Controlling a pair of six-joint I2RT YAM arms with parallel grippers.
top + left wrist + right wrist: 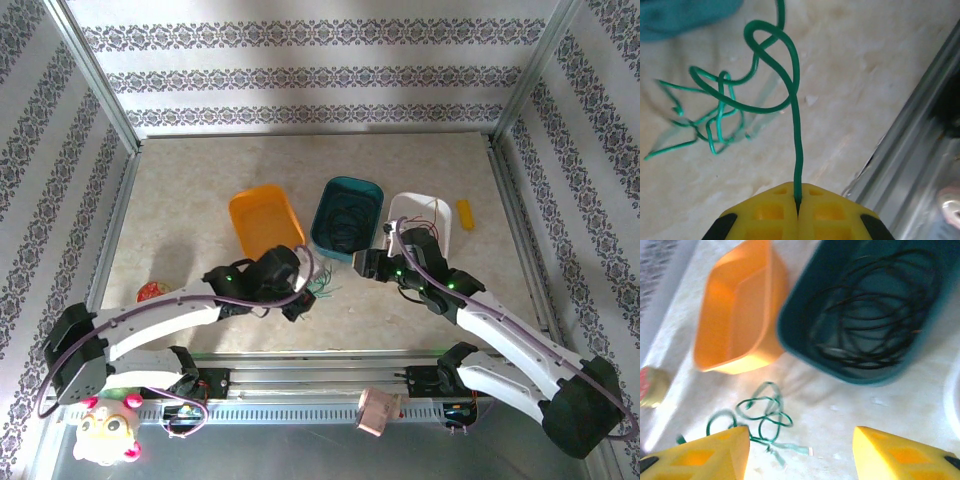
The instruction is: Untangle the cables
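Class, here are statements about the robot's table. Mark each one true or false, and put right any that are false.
1. The left gripper is shut on a green cable. True.
2. The black cables lie in the orange tub. False: they lie in the teal tub.
3. The right gripper is open. True.
4. The green cables sit inside a tub. False: they lie on the table, in front of the tubs.
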